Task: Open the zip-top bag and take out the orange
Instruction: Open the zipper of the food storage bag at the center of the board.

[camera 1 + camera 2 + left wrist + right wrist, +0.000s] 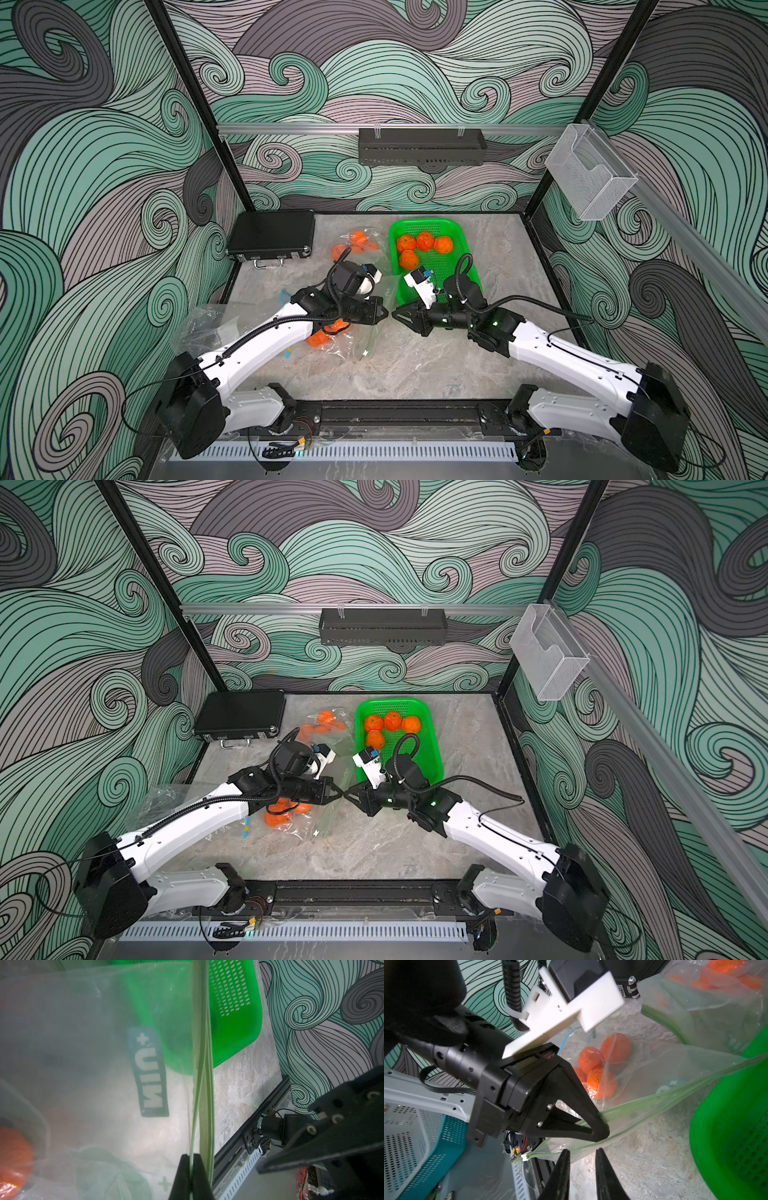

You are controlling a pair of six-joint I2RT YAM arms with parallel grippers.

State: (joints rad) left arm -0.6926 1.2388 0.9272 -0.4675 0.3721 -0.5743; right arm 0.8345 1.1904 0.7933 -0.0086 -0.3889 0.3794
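A clear zip-top bag (368, 334) with a green zip strip (202, 1064) lies mid-table, holding several oranges (320, 338) (602, 1082). My left gripper (384, 314) (192, 1157) is shut on one lip of the strip and holds the bag's mouth up. My right gripper (397, 314) (582, 1151) faces it tip to tip. Its fingers stand a narrow gap apart, and the bag's other lip lies right at the fingertips. In the left wrist view an orange (14, 1157) shows blurred through the film.
A green basket (469, 249) holding several oranges (424, 241) stands just behind the right gripper. A second clear bag of oranges (357, 243) lies beside it, a black case (270, 235) sits at the back left, and crumpled clear bags (208, 328) lie under the left arm.
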